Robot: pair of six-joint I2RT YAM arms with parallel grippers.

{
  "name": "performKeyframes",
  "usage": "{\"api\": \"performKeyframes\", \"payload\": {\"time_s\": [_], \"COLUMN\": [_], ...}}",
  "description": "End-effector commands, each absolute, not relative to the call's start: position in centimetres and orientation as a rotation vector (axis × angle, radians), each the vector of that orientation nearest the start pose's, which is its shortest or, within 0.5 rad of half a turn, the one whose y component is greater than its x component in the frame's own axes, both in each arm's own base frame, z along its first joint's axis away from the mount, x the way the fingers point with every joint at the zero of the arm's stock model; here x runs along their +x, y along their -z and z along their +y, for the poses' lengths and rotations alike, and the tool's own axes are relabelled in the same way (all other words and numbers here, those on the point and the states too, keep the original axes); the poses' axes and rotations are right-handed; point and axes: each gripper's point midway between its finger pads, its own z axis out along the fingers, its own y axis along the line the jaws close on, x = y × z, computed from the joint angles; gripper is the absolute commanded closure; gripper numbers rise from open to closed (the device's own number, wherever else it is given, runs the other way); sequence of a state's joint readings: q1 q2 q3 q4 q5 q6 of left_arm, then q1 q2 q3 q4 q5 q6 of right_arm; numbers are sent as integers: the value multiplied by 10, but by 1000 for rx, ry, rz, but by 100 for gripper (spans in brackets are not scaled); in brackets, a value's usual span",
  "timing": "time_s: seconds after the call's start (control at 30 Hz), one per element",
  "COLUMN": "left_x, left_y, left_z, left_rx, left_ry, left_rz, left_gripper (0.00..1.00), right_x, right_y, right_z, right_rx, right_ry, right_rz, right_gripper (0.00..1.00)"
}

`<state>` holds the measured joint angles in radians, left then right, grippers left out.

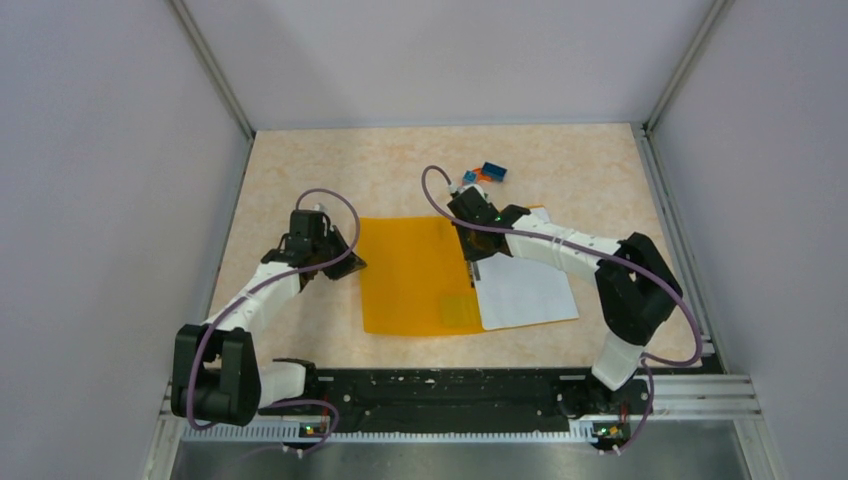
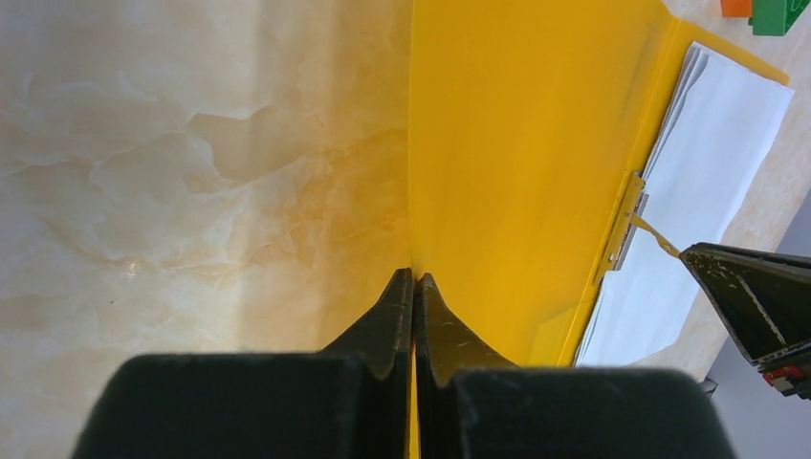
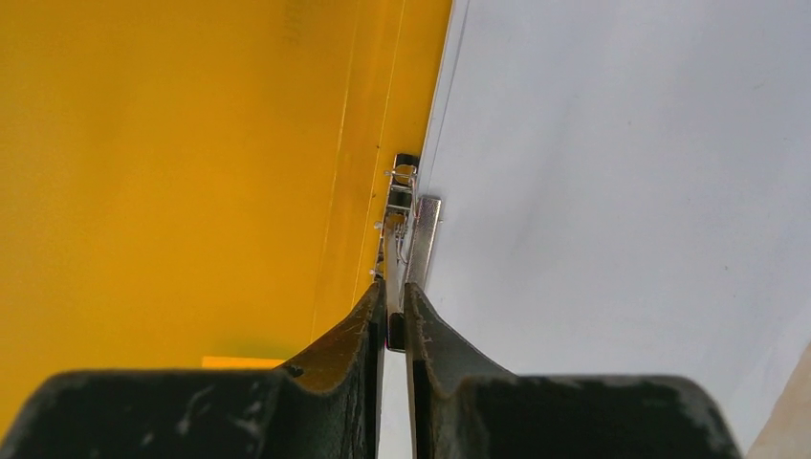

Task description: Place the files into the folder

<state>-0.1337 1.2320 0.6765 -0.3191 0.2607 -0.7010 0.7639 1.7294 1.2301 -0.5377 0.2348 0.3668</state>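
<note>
1. left gripper (image 2: 413, 279) was pressed shut, tips pinching the edge of the folder (image 2: 516, 143); the open flap spread ahead and to its right.
2. right gripper (image 3: 394, 298) stood narrow, nipped on the thin lever of the clip (image 3: 403, 206), which lay straight ahead of its tips along the folder's spine.
3. files (image 3: 622, 172) lay flat on the folder's other half, just right of those tips, edge beside the clip.
4. blocks (image 1: 486, 173) sat on the table (image 1: 330, 160) beyond the right gripper, near the folder's far corner.
</note>
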Motion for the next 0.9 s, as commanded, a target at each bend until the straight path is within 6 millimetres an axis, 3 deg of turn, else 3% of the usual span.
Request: {"api": "performKeyframes", "payload": {"time_s": [0.0,0.87], "left_x": [290,293], "left_y": [-89,-90], "left_z": [-106,-105], "left_rx": [-593,-601], "left_ry": [636,606], "left_rz": [2435,2435], "left_gripper": [100,100], "right_x": [299,286], "right_y": [-99,-99], "right_z": [261,261], "right_rx": [-410,-450], "right_ry": [-183,-189], "right_rz": [2485,2495], "right_gripper": [87,90]}}
